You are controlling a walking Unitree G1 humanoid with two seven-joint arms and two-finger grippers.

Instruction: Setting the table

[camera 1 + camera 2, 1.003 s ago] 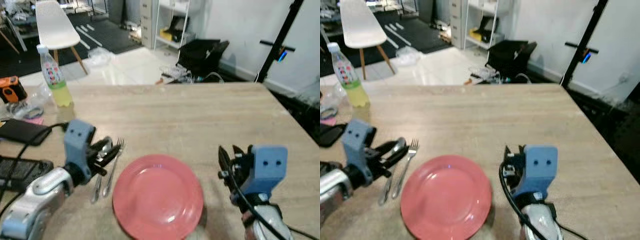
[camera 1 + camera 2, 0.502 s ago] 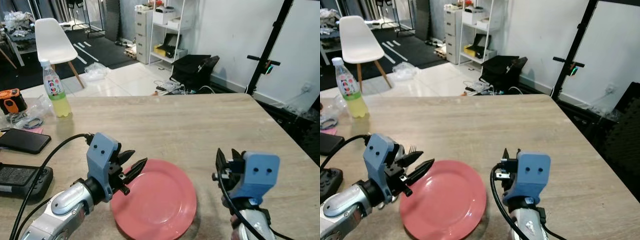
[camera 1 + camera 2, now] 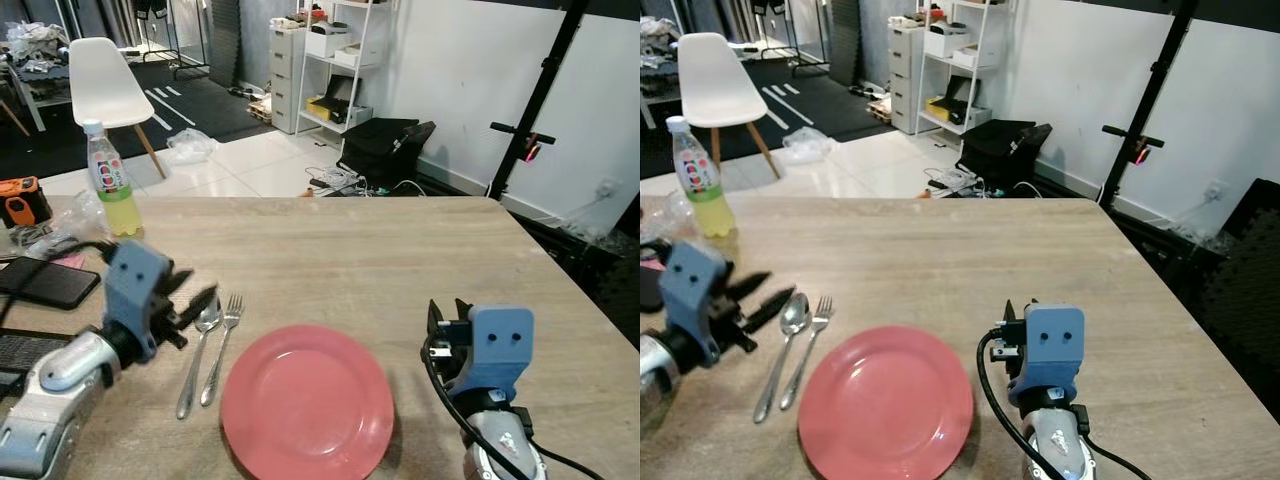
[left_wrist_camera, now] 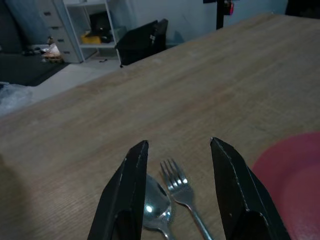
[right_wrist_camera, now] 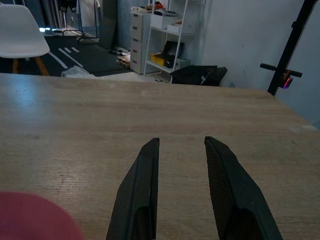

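Two pieces of cutlery, a spoon [image 3: 196,349] and a fork [image 3: 220,345], lie side by side on the tabletop just left of the red plate [image 3: 307,403], handles toward the near edge. We read that as the usual place setting: plate in front of the seat, cutlery along its flank, none of it touching the plate. The plate sits near the near edge, roughly midway along it.

Our left gripper [image 3: 185,305] hovers just left of the spoon's bowl, fingers [image 4: 127,192] spread apart and holding nothing; in the left wrist view the spoon and fork heads lie between the two fingers. We judge the cutlery is set down and released, so the parted jaws make sense.

Our right gripper [image 5: 180,187] waits over bare table right of the plate, fingers parted and empty, likely kept clear so it does not knock the plate.

Further out, toward the left edge, stand a bottle [image 3: 108,181] of yellow drink, a phone [image 3: 48,283], an orange tool [image 3: 22,200] and cables. They crowd that side, which may explain why the setting was laid toward the middle.
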